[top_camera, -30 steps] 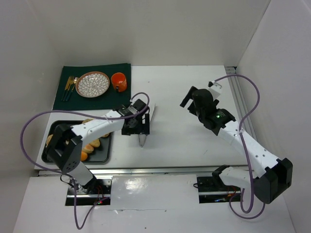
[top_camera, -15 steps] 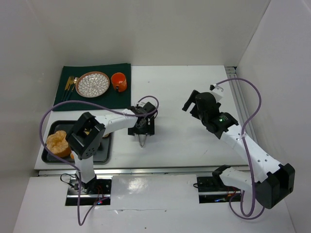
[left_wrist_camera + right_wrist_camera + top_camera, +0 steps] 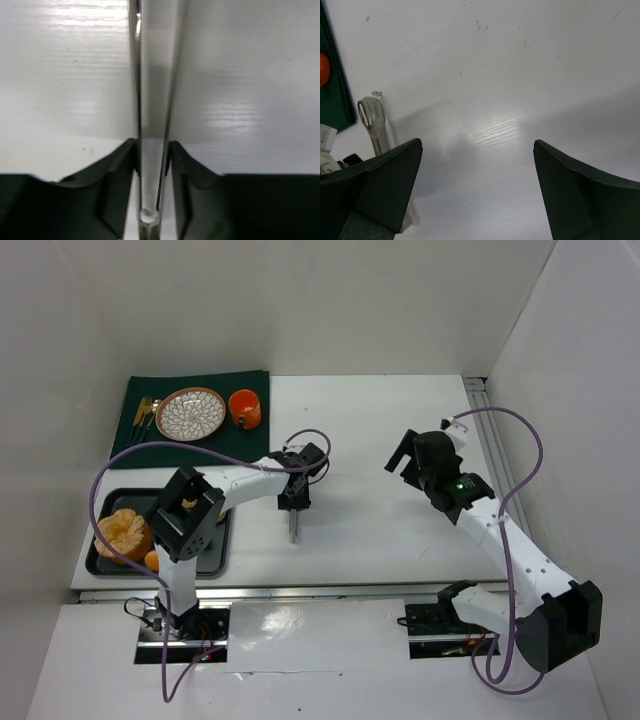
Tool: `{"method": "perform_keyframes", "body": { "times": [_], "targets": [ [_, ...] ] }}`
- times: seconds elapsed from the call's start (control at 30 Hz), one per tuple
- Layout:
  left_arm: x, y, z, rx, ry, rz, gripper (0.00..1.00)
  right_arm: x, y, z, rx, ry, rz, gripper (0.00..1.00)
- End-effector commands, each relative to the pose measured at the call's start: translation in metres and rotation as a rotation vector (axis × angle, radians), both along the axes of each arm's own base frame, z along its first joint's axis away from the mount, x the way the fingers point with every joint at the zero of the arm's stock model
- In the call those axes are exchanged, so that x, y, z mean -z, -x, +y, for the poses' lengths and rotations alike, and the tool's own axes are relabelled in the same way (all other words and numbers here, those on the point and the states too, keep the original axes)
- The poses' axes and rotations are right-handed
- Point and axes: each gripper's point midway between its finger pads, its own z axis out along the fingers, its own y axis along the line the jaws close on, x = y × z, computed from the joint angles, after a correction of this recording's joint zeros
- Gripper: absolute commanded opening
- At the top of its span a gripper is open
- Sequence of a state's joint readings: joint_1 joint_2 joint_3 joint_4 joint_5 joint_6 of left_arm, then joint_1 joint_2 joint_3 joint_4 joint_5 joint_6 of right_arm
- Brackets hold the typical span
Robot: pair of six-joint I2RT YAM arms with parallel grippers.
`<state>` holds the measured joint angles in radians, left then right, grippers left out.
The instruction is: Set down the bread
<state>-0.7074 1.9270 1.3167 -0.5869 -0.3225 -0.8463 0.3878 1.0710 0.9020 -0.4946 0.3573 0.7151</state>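
The bread (image 3: 124, 533), a golden-tan roll, lies in the black tray (image 3: 216, 548) at the table's left edge, with a smaller orange-brown piece (image 3: 151, 560) beside it. My left gripper (image 3: 293, 504) sits low over the table's middle, far from the tray. Its fingers (image 3: 116, 165) press from both sides on a pair of metal tongs (image 3: 155, 90) lying on the table, tips toward the back edge. My right gripper (image 3: 402, 455) hovers over the right half of the table, open (image 3: 477, 145) and holding nothing.
A green mat (image 3: 150, 445) at the back left carries a patterned plate (image 3: 190, 413), an orange mug (image 3: 245, 408) and cutlery (image 3: 143, 415). The right wrist view shows the tongs' slotted end (image 3: 372, 120) and the mat's edge (image 3: 335, 95). White walls enclose the table.
My left gripper has closed from wide open onto the tongs and turned square to them. The left arm's elbow swung aside, uncovering the bread in the tray. The right arm drifted slightly right.
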Motion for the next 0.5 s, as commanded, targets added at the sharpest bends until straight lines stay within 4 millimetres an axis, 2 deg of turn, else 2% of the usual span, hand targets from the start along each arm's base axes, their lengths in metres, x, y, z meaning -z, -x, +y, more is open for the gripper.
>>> {"method": "perform_keyframes", "body": {
  "times": [0.0,0.03,0.07,0.13,0.17,0.23,0.27,0.4,0.47],
  "targets": [
    [-0.038,0.006,0.018,-0.002,-0.049,-0.043,0.42,-0.004,-0.004,-0.001,-0.019,-0.011,-0.027,0.99],
    [-0.058,0.010,0.020,0.004,-0.036,-0.072,0.39,-0.004,-0.005,-0.002,-0.018,-0.017,-0.025,0.99],
    [-0.063,0.022,0.031,0.019,-0.063,-0.047,0.36,-0.004,-0.004,0.000,-0.026,-0.022,-0.023,0.99],
    [-0.082,0.032,0.042,0.024,-0.064,-0.064,0.30,0.001,-0.006,-0.002,-0.028,-0.020,-0.016,0.99],
    [-0.102,0.039,0.048,0.033,-0.042,-0.095,0.30,0.002,-0.008,-0.002,-0.029,-0.031,-0.020,0.99],
    [-0.120,0.058,0.065,0.034,-0.055,-0.079,0.30,0.003,-0.012,-0.001,-0.036,-0.043,-0.019,0.99],
    [-0.132,0.078,0.081,0.016,-0.061,-0.063,0.30,0.004,-0.014,0.002,-0.043,-0.049,-0.021,0.99],
    [-0.149,0.123,0.114,-0.047,-0.040,-0.026,0.31,0.004,-0.018,0.008,-0.065,-0.070,-0.036,0.99],
    [-0.150,0.152,0.129,-0.100,-0.018,0.021,0.34,0.006,-0.019,0.007,-0.071,-0.069,-0.036,0.99]
  ]
}}
